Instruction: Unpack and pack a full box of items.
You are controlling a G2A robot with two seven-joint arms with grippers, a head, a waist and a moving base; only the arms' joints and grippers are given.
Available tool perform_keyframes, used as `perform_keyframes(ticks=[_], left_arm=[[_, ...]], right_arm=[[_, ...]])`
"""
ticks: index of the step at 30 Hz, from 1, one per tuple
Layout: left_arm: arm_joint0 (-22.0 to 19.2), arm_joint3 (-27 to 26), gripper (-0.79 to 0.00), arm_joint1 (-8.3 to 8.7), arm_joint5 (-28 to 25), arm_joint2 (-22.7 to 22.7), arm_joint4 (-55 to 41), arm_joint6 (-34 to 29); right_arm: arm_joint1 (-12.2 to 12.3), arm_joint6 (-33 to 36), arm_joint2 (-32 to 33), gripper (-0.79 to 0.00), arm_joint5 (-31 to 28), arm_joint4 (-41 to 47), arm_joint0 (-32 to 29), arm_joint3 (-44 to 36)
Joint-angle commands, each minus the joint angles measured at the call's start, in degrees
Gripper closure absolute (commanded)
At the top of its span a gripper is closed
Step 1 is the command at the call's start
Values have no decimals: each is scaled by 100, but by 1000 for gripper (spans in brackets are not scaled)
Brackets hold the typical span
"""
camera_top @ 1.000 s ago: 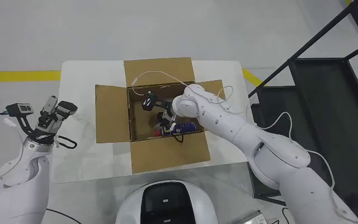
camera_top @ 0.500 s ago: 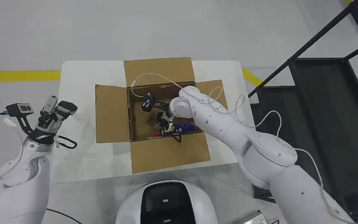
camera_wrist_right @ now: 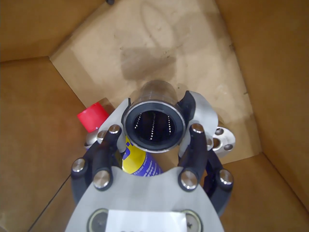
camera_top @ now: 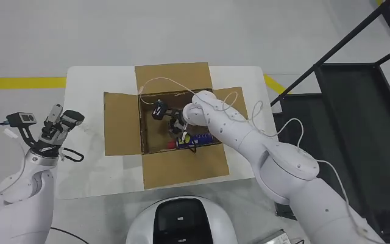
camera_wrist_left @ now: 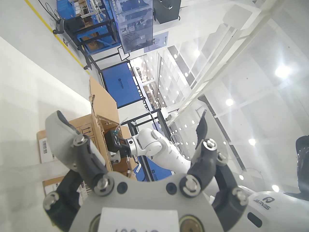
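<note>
An open cardboard box (camera_top: 122,125) stands on the white table (camera_top: 91,79). My right gripper (camera_top: 177,127) is down inside it, shut on a metal cylinder with a black bore (camera_wrist_right: 154,124), which still stands on the box floor (camera_wrist_right: 169,37). Under the right gripper (camera_wrist_right: 157,102) lies a blue and yellow spray can (camera_wrist_right: 137,160) with a red cap (camera_wrist_right: 93,117); a metal flange (camera_wrist_right: 222,141) rests beside it. My left gripper (camera_top: 64,117) hangs open and holds nothing, beyond the table's left edge. From there the left gripper (camera_wrist_left: 129,124) points up past the box (camera_wrist_left: 101,102).
The box's four flaps are folded out over the table, the front one (camera_top: 183,165) toward the near edge. A white cable (camera_top: 170,82) arches over the back flap. A black metal frame (camera_top: 341,61) stands right of the table.
My right gripper has shifted slightly toward the back left of the box and closed on the cylinder. The left arm has stayed where it was.
</note>
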Motion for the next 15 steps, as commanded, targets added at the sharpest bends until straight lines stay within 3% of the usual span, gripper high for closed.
perform_keyframes(ticks=[1, 8, 15], left_arm=[[0, 0, -785, 0, 0, 0, 0, 0], [0, 0, -785, 0, 0, 0, 0, 0], [0, 0, -785, 0, 0, 0, 0, 0]], right_arm=[[35, 29, 56, 0, -3, -39, 26, -131], [391, 513, 484, 0, 168, -94, -88, -1244], [1047, 1633, 1324, 0, 871, -452, -763, -3488]])
